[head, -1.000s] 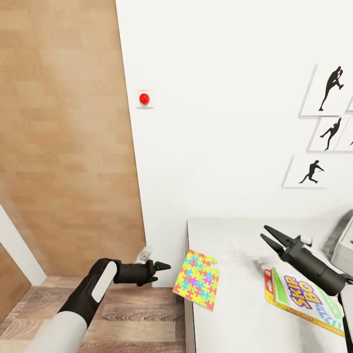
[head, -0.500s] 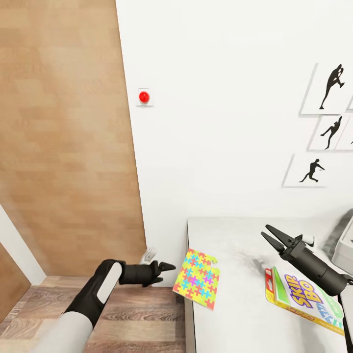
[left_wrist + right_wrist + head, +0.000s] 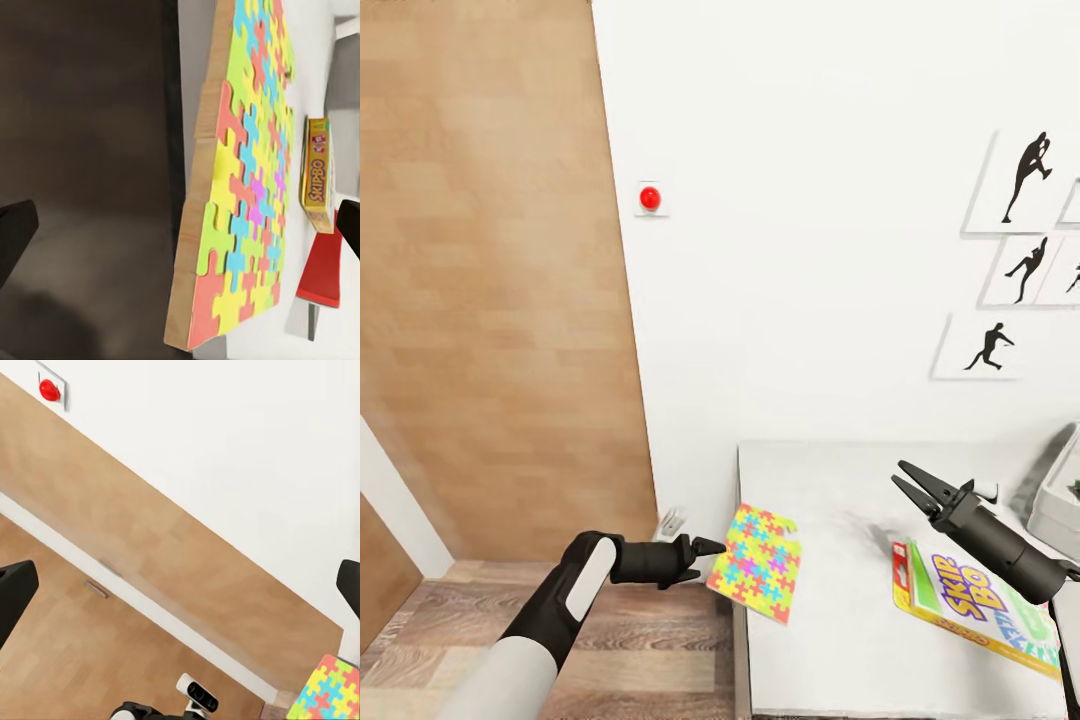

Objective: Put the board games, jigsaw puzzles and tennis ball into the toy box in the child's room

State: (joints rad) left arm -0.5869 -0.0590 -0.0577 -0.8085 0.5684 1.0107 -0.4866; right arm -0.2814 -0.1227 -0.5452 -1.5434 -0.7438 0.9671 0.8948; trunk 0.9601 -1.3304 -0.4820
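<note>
— How is the left hand (image 3: 712,546) seen to be set?

— In the head view its tip is shown as one dark point, brought right up to the near edge of the jigsaw puzzle (image 3: 758,563); whether the edge is touched cannot be told. In the left wrist view the two fingertips (image 3: 15,232) are seen far apart at opposite borders, so the fingers are spread wide, and the puzzle (image 3: 240,180) is framed between them. Nothing is pinched.

— And where is the puzzle placed?

— It is laid at the left edge of the pale desk (image 3: 840,600), with one side hanging out over the wooden floor (image 3: 660,650). A wooden backing is visible under its bright interlocking pieces.

— What is shown of the right hand (image 3: 905,481)?

— It is held above the desk top, its fingers parted in a moderate V and pointed toward the white wall (image 3: 810,250). Nothing is gripped between them. In the right wrist view the fingertips (image 3: 16,592) are likewise seen set apart.

— Is anything else of the task on the desk?

— A yellow, green and red game box (image 3: 975,608) printed "SKIP-BO" is laid flat near the right side, partly beneath the right forearm. A corner of a pale box (image 3: 1055,505) is seen at the far right of the desk. A red button (image 3: 650,198) is mounted on the wall, and silhouette pictures (image 3: 1020,270) are hung further right.
</note>
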